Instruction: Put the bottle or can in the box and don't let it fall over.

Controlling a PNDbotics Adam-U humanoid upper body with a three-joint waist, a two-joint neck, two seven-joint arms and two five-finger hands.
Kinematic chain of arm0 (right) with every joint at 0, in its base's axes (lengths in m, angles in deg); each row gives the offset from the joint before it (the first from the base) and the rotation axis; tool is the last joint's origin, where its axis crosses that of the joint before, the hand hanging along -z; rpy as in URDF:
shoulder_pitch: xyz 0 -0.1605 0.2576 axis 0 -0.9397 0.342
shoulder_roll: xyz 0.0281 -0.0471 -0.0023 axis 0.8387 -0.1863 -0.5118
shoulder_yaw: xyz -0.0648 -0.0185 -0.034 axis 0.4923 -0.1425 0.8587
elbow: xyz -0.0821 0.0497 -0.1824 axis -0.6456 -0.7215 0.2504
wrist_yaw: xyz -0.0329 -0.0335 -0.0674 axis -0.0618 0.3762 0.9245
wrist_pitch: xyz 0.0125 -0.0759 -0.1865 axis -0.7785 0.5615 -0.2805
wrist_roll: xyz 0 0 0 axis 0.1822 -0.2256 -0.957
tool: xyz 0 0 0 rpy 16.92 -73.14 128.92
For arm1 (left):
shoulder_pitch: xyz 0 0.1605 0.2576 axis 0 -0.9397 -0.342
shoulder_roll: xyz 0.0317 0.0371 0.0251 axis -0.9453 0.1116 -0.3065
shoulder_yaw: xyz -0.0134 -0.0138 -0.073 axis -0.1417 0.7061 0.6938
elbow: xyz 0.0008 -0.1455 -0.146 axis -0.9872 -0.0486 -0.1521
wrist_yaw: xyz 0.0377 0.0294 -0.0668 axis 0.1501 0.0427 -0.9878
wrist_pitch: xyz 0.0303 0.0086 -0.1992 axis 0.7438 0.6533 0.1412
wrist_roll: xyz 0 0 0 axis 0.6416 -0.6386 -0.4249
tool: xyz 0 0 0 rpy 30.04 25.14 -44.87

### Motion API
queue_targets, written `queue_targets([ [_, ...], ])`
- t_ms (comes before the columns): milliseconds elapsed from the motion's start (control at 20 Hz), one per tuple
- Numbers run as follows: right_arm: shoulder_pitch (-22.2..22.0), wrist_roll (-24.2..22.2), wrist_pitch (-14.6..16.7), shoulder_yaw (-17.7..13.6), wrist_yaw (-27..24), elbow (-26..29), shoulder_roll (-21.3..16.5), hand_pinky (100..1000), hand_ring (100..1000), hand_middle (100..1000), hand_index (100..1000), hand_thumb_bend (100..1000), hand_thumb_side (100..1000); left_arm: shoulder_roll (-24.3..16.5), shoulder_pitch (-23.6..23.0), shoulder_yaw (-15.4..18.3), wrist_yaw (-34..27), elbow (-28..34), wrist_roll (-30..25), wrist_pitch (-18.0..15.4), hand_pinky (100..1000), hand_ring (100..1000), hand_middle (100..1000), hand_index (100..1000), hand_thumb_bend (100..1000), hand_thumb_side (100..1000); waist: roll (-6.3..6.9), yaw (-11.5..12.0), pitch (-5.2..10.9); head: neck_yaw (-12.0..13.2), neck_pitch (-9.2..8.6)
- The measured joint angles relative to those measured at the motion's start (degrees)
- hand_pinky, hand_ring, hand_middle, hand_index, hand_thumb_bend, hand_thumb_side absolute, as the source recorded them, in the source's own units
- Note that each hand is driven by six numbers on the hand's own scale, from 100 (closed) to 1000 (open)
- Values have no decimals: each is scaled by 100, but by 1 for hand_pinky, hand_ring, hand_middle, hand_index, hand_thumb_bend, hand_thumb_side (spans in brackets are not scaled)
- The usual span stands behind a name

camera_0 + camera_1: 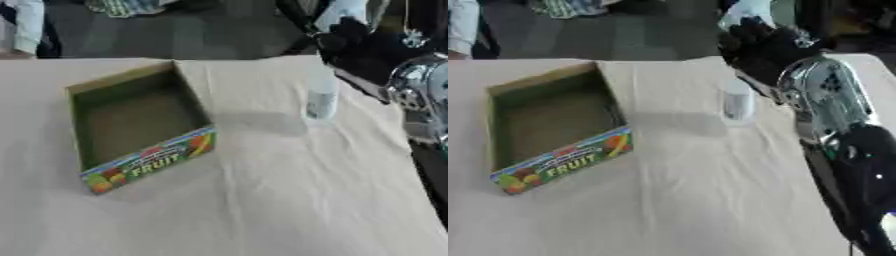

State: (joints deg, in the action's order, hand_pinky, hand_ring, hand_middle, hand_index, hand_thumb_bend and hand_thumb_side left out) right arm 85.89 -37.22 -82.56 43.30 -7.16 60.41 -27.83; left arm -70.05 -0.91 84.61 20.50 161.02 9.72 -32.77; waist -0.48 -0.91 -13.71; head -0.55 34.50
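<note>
Upright, bottle (321, 97) stands with long axis vertical.

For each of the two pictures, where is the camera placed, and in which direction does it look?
Left eye view: in the head, looking down at the table; the right arm's black hand and silver joint show at the upper right.
Right eye view: beside it, same downward look; the right hand and whole forearm show.
Both share the open box and the upright clear bottle right of it.

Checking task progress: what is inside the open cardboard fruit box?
The open cardboard fruit box shows only its bare brown floor. The clear plastic bottle stands outside on the tablecloth. The near wall hides a floor strip.
</note>
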Motion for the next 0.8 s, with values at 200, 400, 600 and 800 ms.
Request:
queue_targets([
  [200,560,114,-204,40,-35,63,-1,100,100,100,942,373,519,0,-1,-1,-1,0,-1,1,1000,1000,1000,930,188,835,-28,11,3,-7,18],
  [400,1098,139,-444,204,-82,-147,26,100,100,100,943,355,670,0,8,-3,-5,0,-11,8,1000,1000,1000,930,192,822,-92,82,17,-34,22],
  [600,1539,125,-610,375,-104,-494,193,100,100,100,944,352,674,0,75,-39,-21,0,-42,12,1000,1000,1000,928,195,819,-161,171,18,-120,23],
  [800,1841,105,-728,570,-106,-803,431,100,100,100,944,350,677,0,178,-85,-56,0,-81,28,1000,1000,1000,925,198,817,-233,283,20,-217,23],
])
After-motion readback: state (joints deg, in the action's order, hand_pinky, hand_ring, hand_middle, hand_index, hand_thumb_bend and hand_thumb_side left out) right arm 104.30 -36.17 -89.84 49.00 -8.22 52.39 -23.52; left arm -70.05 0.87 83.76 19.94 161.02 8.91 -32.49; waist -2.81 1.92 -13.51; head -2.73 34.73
